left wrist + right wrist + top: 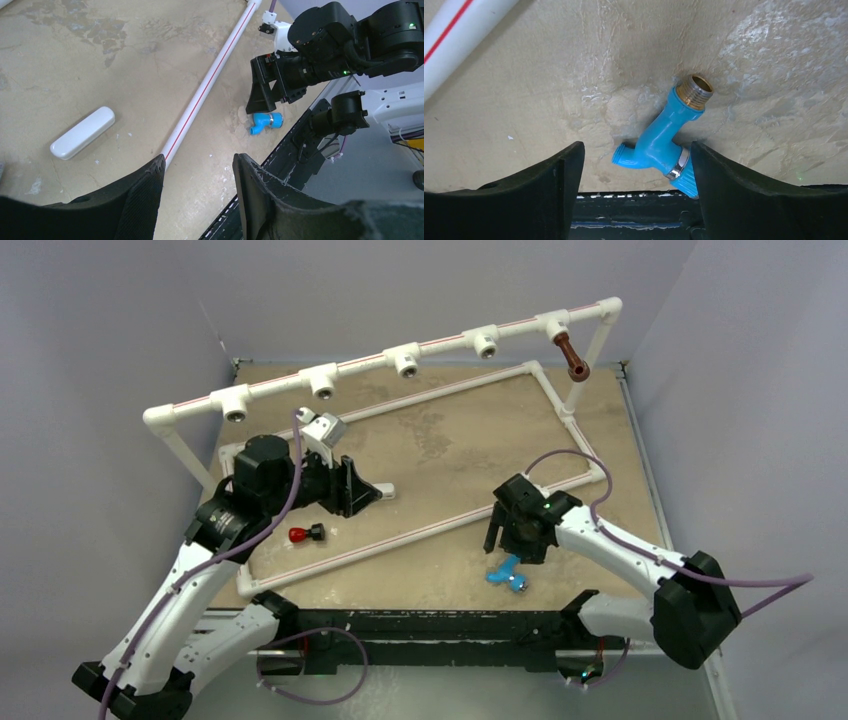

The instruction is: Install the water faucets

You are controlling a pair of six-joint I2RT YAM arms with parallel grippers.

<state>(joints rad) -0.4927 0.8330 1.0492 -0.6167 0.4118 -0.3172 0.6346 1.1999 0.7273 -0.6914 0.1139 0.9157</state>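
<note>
Stained beige tabletop [450, 440], enclosed by pale grey walls [100, 340], carries a white pipe frame [400, 537] with a raised rail [440, 343] across the upper part of the overhead view.

**Task items.**
- The brown faucet [573, 358] hangs from the rail's fitting at upper right and appears installed.
- The blue faucet [656, 145] lies on its side on the bare tabletop in the lower centre of the overhead view, close to the near edge.
- The other tee fittings [405, 360] on the rail show open mouths.

**Grippers.**
- The right gripper [636, 147] is set over the blue faucet with its jaws apart, one finger on each side. The finger at lower right of the wrist view is at or against the handle end, and the other stands clear. Nothing is clamped.
- The left gripper [198, 157] is at centre left of the overhead view, about half open and empty, with a white block [82, 132] near it.

**Handling assessment.**
- The blue faucet looks light, rigid and smooth-skinned.
- Its rounded body is likely to roll or skid under uneven pressure.
- The best hold appears to be across the straight barrel between the metal collar and the threaded end.
- That hold leaves the thread exposed for the fitting, and the side spout should be avoided.
</note>
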